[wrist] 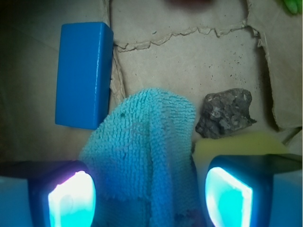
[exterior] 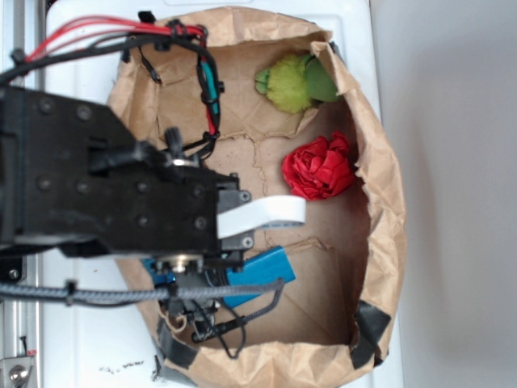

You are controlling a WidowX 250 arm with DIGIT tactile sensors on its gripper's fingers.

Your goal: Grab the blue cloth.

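Note:
In the wrist view the blue cloth (wrist: pixel 147 146), a fuzzy teal terry towel, lies bunched on the brown paper and runs down between my fingers. My gripper (wrist: pixel 149 198) is open, one glowing pad on each side of the cloth with a narrow gap to it only on the right. In the exterior view the arm covers the cloth and the gripper's fingers, but for a small bit of blue at its lower edge.
A rigid bright-blue block (wrist: pixel 84 75) (exterior: pixel 258 275) lies left of the cloth. A grey rock (wrist: pixel 225 112) and a yellow sponge (wrist: pixel 236 144) sit to its right. A red crumpled piece (exterior: pixel 320 167) and a green plush (exterior: pixel 292 82) lie farther off inside the brown paper walls (exterior: pixel 384 186).

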